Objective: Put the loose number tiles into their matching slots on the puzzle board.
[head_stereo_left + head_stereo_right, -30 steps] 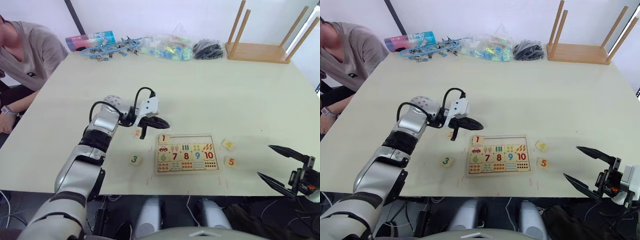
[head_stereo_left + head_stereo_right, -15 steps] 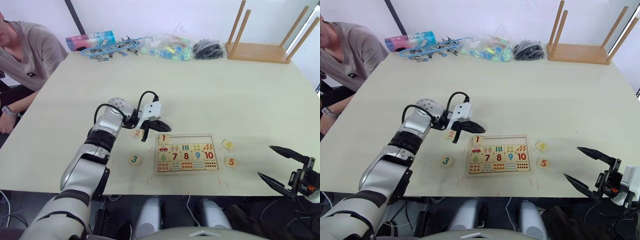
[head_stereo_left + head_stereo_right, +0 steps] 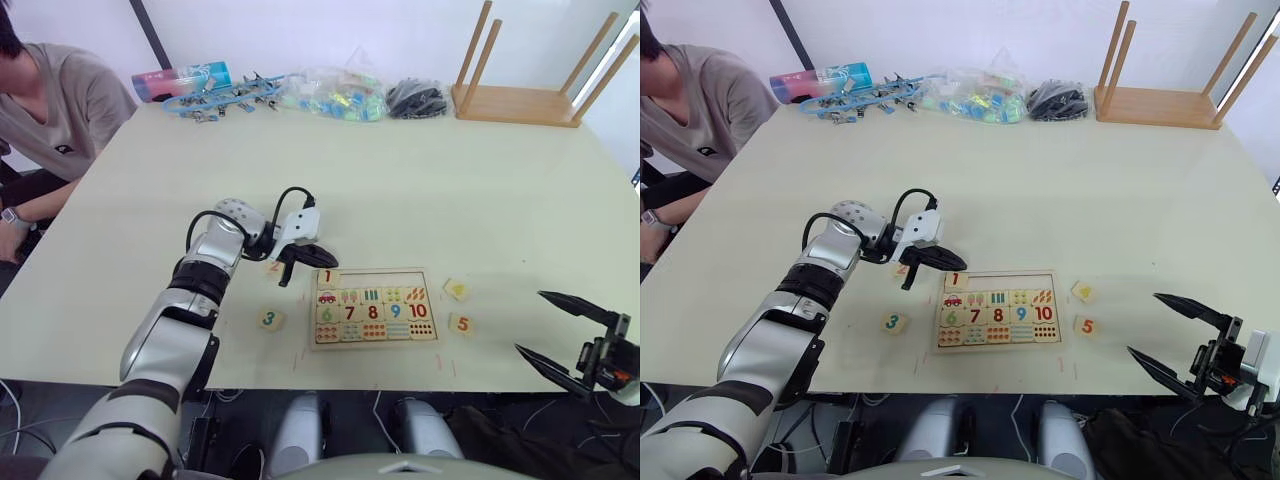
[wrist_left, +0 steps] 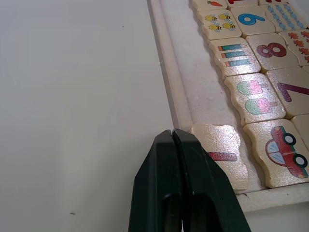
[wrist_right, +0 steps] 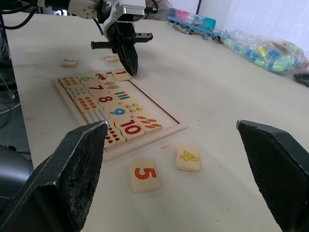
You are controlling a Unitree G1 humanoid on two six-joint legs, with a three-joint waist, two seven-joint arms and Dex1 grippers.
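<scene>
left claw (image 4: pixel 173 133) pressed together, its tip partly hiding tile 1 (image 4: pixel 219 153), tilted at the board (image 3: pixel 372 305) corner; right claw (image 3: pixel 548 327) spread.

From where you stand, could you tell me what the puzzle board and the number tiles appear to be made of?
The flat pale puzzle board looks like unfinished light wood, matte along its raised rim. The small square tile printed 1 seems wooden too, though its printed face shows a glossy sheen.

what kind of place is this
Probably a robot test room or lab: a large pale table bears a flat pale wooden puzzle board, clear bags of small colourful parts line its far edge, and a seated person watches.
</scene>
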